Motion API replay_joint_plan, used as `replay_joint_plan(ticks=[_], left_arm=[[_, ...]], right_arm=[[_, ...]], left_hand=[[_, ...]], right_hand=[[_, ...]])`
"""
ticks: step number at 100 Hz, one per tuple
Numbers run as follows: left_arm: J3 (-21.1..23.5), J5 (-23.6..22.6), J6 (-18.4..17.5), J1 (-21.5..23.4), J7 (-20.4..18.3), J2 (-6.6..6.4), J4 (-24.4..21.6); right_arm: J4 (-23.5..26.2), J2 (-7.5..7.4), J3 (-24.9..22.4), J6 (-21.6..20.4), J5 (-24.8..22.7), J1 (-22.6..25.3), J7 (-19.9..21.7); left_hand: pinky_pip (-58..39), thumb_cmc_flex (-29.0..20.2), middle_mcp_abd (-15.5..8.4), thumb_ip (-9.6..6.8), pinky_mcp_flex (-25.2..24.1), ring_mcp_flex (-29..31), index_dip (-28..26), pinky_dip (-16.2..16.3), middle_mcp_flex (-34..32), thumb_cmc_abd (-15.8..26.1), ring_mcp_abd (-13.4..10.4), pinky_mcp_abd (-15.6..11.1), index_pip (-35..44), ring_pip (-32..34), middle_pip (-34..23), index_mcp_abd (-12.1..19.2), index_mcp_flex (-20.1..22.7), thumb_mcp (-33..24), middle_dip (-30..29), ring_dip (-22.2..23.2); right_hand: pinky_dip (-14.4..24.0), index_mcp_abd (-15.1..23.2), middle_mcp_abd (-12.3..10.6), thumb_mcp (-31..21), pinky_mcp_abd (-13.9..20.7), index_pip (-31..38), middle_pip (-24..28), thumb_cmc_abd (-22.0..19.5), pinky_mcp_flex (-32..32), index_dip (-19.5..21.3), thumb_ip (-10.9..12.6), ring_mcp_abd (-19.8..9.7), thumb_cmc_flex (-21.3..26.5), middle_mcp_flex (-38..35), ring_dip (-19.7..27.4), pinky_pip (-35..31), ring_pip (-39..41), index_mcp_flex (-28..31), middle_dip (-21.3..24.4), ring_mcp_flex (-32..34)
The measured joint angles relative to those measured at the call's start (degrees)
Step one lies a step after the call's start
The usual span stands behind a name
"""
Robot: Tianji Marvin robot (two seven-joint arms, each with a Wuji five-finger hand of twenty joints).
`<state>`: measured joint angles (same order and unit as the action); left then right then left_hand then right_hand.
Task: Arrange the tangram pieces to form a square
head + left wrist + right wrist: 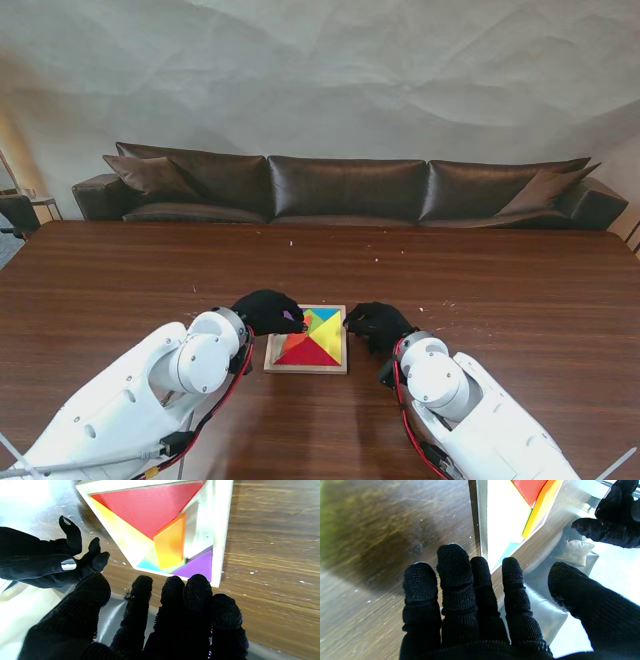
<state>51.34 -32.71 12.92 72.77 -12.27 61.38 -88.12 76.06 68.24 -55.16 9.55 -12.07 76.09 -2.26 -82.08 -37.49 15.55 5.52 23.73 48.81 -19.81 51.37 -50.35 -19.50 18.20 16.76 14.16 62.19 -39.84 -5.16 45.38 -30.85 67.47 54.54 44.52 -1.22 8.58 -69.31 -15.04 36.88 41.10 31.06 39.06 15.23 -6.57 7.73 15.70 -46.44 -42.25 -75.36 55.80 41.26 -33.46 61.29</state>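
Seating the tilted orange piece [169, 545] flat in the tray [306, 368], with left hand [268, 311] and right hand [376, 324] empty, fingers spread, flanking it.

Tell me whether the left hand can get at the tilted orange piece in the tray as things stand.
Probably yes: the left hand hovers open at the tray edge, and the orange piece sits raised and uncovered, with the right hand at the opposite side.

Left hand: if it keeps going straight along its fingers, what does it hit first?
Probably the wooden tray: the left hand points at its near rim by the purple piece. Depth is unclear.
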Motion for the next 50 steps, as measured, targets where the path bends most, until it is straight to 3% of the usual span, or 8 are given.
replay_joint_plan(ticks=[28,50], left_arm=[[-3.35,2.69,-4.44,-4.62,-0.99,0.55,5.19],[-5.23,4.45,-7.61,-7.11,-1.50,0.90,8.82]], right_arm=[[0.00,0.01,-0.23,0.00,0.00,0.07,-0.11],[1.28,-0.13,-0.89,0.79,-0.19,0.65,0.03]], left_hand=[[0.00,-0.02,0.00,0.00,-0.20,-0.06,1.13,0.00,0.07,0.54,0.00,0.01,-1.88,0.00,0.01,0.80,-0.28,0.00,-0.01,0.00],[0.00,-0.02,0.02,0.00,-1.60,-1.68,2.89,0.07,0.79,0.54,0.34,0.01,-3.57,0.00,0.49,1.69,-3.51,0.57,-0.01,0.00]], right_hand=[[0.00,0.00,0.00,0.00,0.00,0.00,0.00,0.00,0.00,0.00,0.00,0.01,0.00,0.00,0.00,0.00,0.00,-0.01,0.00,0.00],[0.00,0.00,0.01,0.00,0.00,0.01,0.00,0.00,0.00,0.00,0.00,0.01,0.00,0.00,0.00,0.00,0.00,-0.01,0.00,0.00]])
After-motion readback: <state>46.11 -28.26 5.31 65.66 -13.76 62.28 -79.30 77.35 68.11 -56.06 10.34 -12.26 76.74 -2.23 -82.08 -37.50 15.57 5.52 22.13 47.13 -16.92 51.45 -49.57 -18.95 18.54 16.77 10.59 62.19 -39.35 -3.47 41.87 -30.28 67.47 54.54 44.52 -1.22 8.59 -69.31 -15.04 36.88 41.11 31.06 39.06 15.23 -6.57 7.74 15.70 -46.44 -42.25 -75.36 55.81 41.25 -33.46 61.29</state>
